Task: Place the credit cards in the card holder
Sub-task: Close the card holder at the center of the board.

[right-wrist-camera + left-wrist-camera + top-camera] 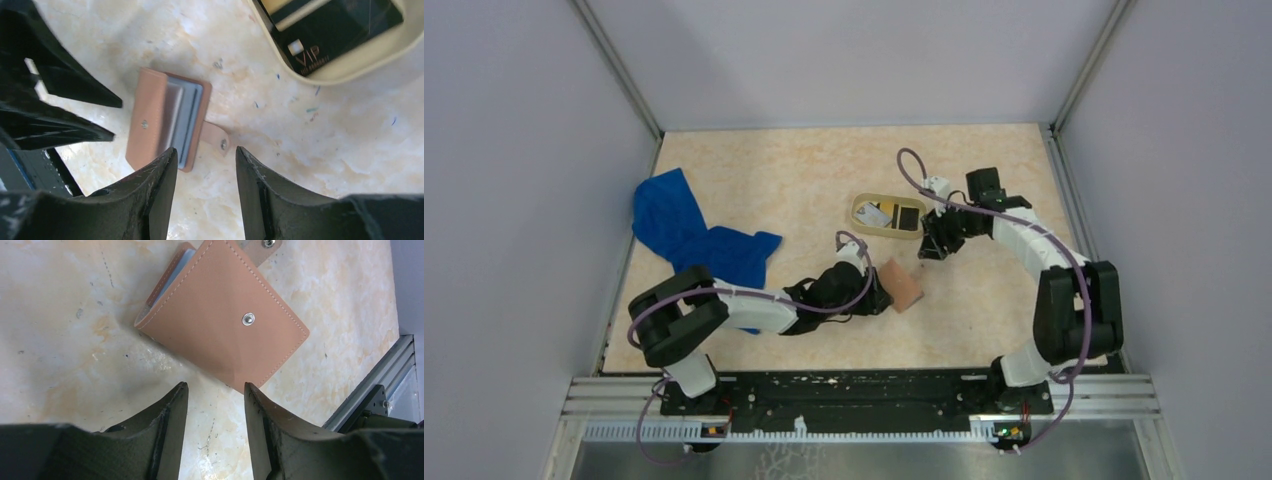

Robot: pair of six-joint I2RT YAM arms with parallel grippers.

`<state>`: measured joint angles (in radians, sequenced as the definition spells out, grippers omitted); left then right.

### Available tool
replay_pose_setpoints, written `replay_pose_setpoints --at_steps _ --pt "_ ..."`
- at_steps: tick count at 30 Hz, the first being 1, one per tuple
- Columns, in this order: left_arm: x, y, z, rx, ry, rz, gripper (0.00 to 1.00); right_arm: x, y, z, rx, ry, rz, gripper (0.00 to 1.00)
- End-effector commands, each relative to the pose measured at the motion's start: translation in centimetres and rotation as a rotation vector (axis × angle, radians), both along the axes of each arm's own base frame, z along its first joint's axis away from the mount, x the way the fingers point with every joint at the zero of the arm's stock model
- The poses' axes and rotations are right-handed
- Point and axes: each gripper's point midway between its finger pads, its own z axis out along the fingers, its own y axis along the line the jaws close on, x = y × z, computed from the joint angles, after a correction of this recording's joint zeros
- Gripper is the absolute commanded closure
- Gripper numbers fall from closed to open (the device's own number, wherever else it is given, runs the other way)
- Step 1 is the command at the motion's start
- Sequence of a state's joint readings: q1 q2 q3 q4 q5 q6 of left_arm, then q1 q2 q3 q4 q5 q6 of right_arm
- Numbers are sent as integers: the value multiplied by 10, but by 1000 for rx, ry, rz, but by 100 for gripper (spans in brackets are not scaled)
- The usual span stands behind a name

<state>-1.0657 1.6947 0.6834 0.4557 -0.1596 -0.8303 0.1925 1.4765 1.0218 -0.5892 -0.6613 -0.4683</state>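
The salmon card holder (904, 285) lies closed on the table, its snap strap (216, 140) loose at one side and its grey-blue inner face showing at the edge. My left gripper (881, 292) is open and empty, its tips just short of a corner of the holder (222, 320). My right gripper (929, 250) is open and empty above the table, between the holder (165, 120) and the tray. The black card (908, 217) and the white card (876, 214) lie inside the oval tan tray (854, 214). The black card (330, 30) also shows in the right wrist view.
A blue cloth (694, 240) lies crumpled at the left of the table. The tray's rim (320, 77) is close to my right gripper. A metal rail (370, 390) runs along the table's near edge.
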Motion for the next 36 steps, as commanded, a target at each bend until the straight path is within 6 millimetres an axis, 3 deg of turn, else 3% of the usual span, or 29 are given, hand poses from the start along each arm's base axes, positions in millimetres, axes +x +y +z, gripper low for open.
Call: replay_pose_setpoints --at_steps 1,9,12,16,36 --pt "3 5 16 2 -85 -18 47 1 -10 -17 60 136 -14 54" --pt "16 13 31 14 -157 -35 47 3 -15 -33 88 226 -41 58" --pt "24 14 33 25 -162 -39 53 3 -16 -37 106 256 -56 65" --pt "31 11 32 47 -159 -53 57 4 -15 -41 120 276 -59 67" --pt "37 -9 18 65 -123 -89 58 11 -12 -44 137 280 -71 79"
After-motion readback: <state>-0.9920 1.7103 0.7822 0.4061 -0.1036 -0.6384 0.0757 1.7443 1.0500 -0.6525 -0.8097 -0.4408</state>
